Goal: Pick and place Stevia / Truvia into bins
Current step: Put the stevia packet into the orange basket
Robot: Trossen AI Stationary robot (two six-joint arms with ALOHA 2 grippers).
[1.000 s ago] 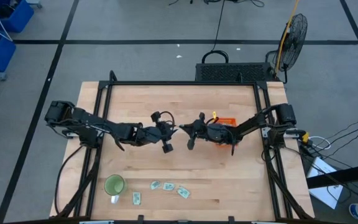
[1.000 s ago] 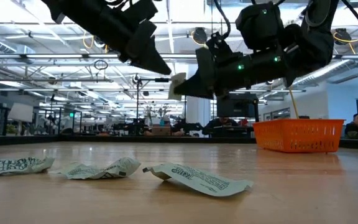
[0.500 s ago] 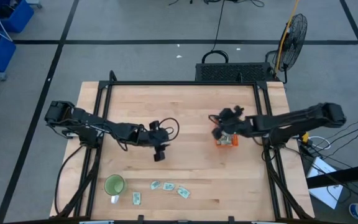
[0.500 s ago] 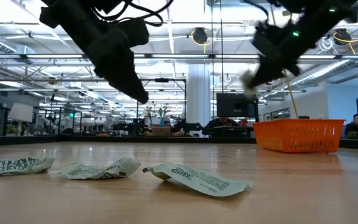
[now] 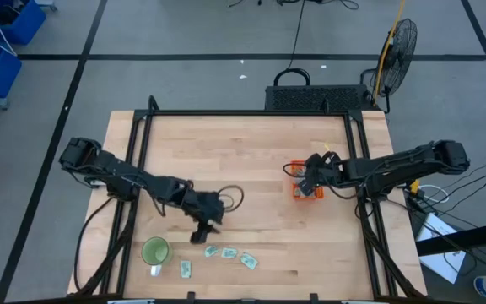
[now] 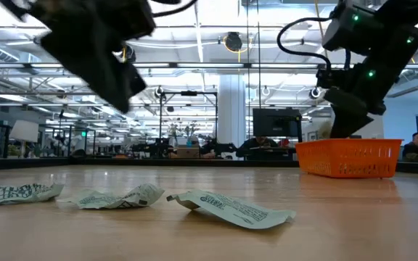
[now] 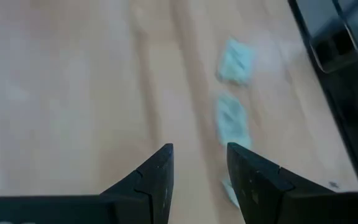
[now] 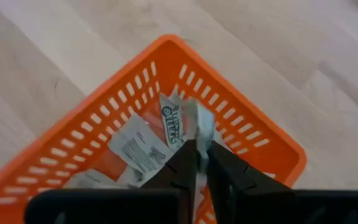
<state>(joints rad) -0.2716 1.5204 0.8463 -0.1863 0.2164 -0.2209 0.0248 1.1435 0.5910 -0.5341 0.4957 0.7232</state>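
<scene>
Several pale green and white sachets (image 5: pixel 229 253) lie flat near the table's near edge; three of them show crumpled in the low view (image 6: pixel 231 209). My left gripper (image 5: pixel 202 234) hovers open just behind them, and the left wrist view shows two sachets (image 7: pixel 232 118) ahead of its fingers. The orange tray (image 5: pixel 296 192) sits right of centre with several sachets lying in it (image 8: pixel 138 149). My right gripper (image 8: pixel 201 152) hangs over the tray, shut on one sachet (image 8: pixel 196 124). My right gripper pinches one sachet by its end (image 8: pixel 194 138) between its two fingertips, coming from above and pointing down into the tray. The sachet is lifted clear and sticks out past the fingertips above the sachets lying in the tray.
A round green cup (image 5: pixel 155 251) stands near the near-left corner, left of the sachets. A black frame (image 5: pixel 247 113) runs around the table's sides. Bare wood lies between the two arms. People sit in the room beyond the table (image 6: pixel 416 145).
My right gripper has carried its sachet from the table's centre toward the right edge and lowered it over the orange tray. My left gripper has left the centre and moved toward the near edge and down, close to the lying sachets.
</scene>
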